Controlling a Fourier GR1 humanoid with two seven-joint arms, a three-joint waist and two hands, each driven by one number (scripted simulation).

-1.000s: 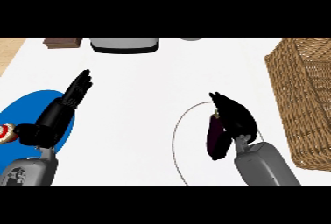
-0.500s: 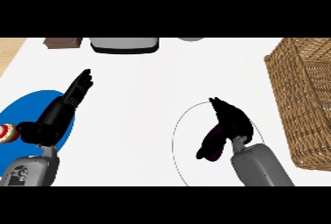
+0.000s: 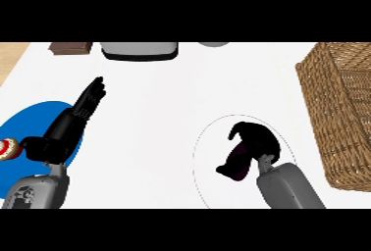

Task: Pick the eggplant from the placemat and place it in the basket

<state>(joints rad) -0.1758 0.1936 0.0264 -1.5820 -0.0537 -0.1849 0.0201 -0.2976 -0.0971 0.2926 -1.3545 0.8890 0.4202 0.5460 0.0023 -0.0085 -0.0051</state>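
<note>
Wicker basket (image 3: 340,112) holds nothing visible; the right robot hand (image 3: 255,139) curls round the eggplant (image 3: 236,159) over the placemat (image 3: 206,162).

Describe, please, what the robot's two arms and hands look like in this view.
Both arms come in from the lower edge as smooth, rounded grey forearms. Each ends in a black hand with slender fingers and a thumb: the left hand and the right hand. The left arm shows a long black jointed wrist section above its grey shell, which carries a faint darker marking. No cables or sleeves are visible.
</note>
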